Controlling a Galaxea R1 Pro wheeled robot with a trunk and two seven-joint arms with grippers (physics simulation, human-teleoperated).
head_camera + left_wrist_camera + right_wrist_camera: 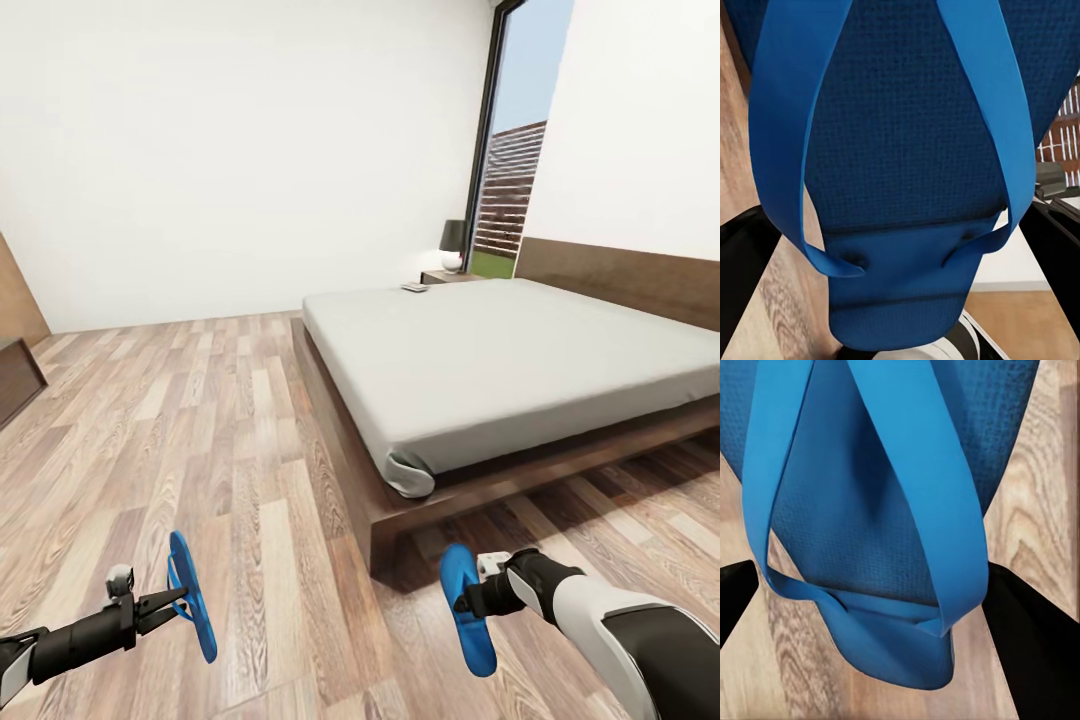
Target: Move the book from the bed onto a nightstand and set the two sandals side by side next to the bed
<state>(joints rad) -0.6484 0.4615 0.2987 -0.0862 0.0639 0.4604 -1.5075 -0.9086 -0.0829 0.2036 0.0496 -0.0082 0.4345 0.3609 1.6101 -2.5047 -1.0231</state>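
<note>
**Two blue sandals up in the air**

The left gripper (165,604) is pinching one bright blue flip-flop sandal (191,596) and holding it above the brown wood-plank floor (200,420). The right gripper (478,598) is clamping the other blue flip-flop sandal (467,609) the same way. Both are hanging near the corner of the big low bed with the grey mattress cover (500,350). A small flat thing (414,287), too tiny to tell, is lying at the bed's far corner, close to the dark wooden nightstand (450,276) with its black-shaded lamp (453,240).

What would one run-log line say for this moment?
left pincer: holds sandal | right pincer: holds other sandal | bed: ahead | sandals: not placed
</note>
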